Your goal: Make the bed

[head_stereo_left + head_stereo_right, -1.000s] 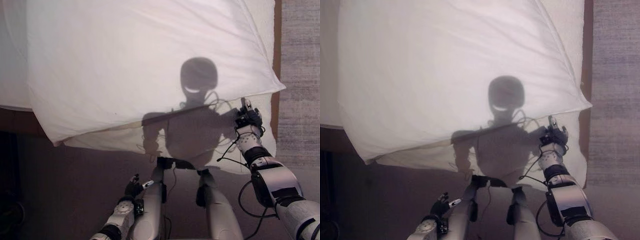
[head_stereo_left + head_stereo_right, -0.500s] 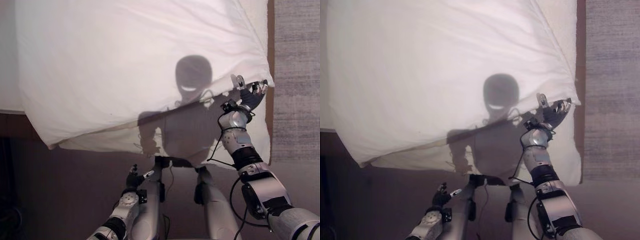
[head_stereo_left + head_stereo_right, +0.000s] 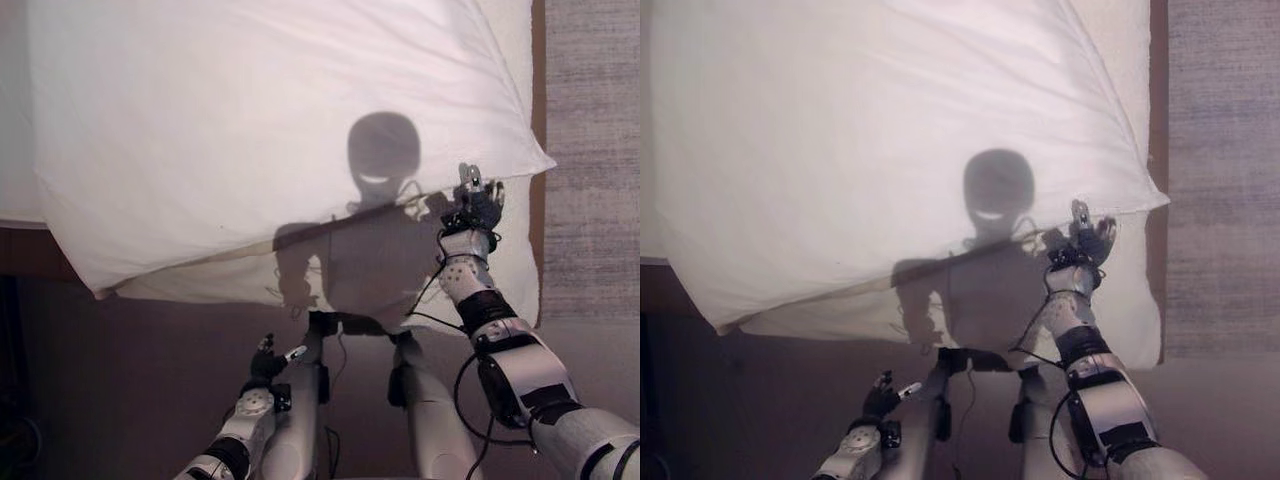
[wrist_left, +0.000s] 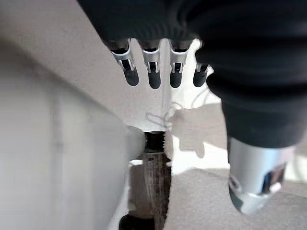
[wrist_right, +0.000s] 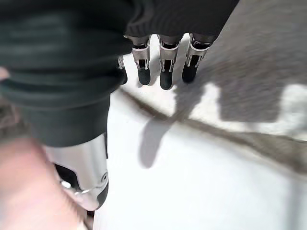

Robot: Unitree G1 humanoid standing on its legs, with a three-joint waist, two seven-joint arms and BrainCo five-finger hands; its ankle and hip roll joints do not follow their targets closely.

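the left hand [image 3: 267,366] hangs low near the floor, well short of the bed — its silver fingers [image 4: 153,67] are straight and hold nothing. above it a big white soft pillow [image 3: 250,130] lies across the white mattress sheet [image 3: 400,270], one corner jutting toward the brown wooden bed frame edge [image 3: 538,70]. the right hand [image 3: 474,206] sits at the pillow's lower edge near that corner — fingers [image 5: 165,64] straight, gripping nothing. a grey woven carpet [image 3: 595,150] lies right of the bed.

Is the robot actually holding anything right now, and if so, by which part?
Nothing is held. The right hand hovers open at the pillow's near edge; the left hand hangs open, low by the floor.
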